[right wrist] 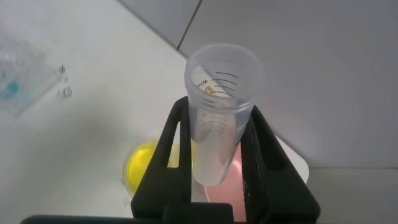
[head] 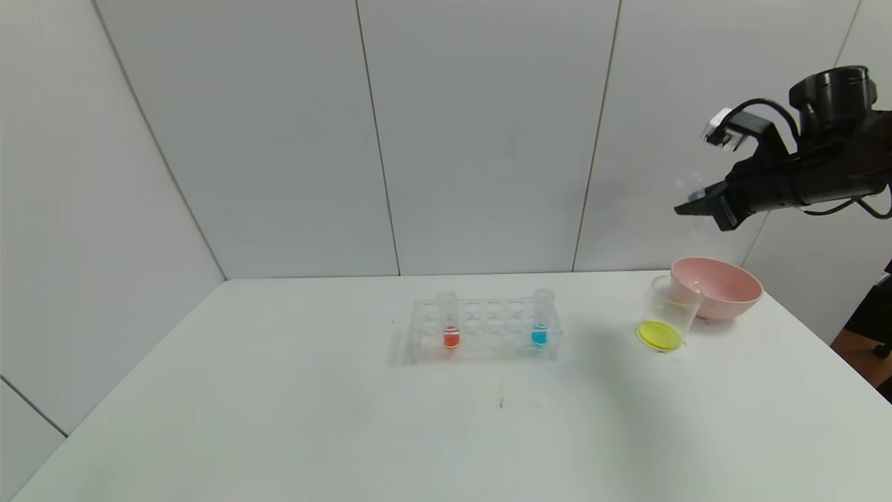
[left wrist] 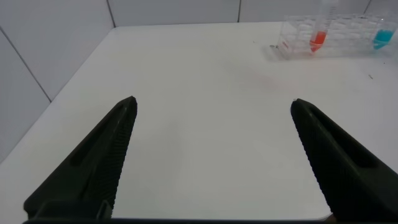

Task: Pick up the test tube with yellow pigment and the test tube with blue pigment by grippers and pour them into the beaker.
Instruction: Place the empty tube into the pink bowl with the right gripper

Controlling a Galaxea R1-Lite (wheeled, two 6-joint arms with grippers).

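Note:
My right gripper [head: 691,206] is raised high above the beaker [head: 670,307] and pink bowl, shut on a clear test tube [head: 688,187]. In the right wrist view the gripper [right wrist: 217,111] holds this tube [right wrist: 219,130], which looks empty with only a yellow trace near its rim. The beaker holds yellow liquid at its bottom [right wrist: 142,168]. The test tube with blue pigment [head: 541,322] stands upright at the right end of the clear rack [head: 488,329]; it also shows in the left wrist view [left wrist: 384,36]. My left gripper [left wrist: 212,102] is open over bare table, out of the head view.
A red-liquid tube [head: 449,322] stands at the rack's left end. The pink bowl [head: 721,286] sits just behind and right of the beaker, touching or nearly touching it. The table's right edge runs close beyond the bowl. White wall panels stand behind the table.

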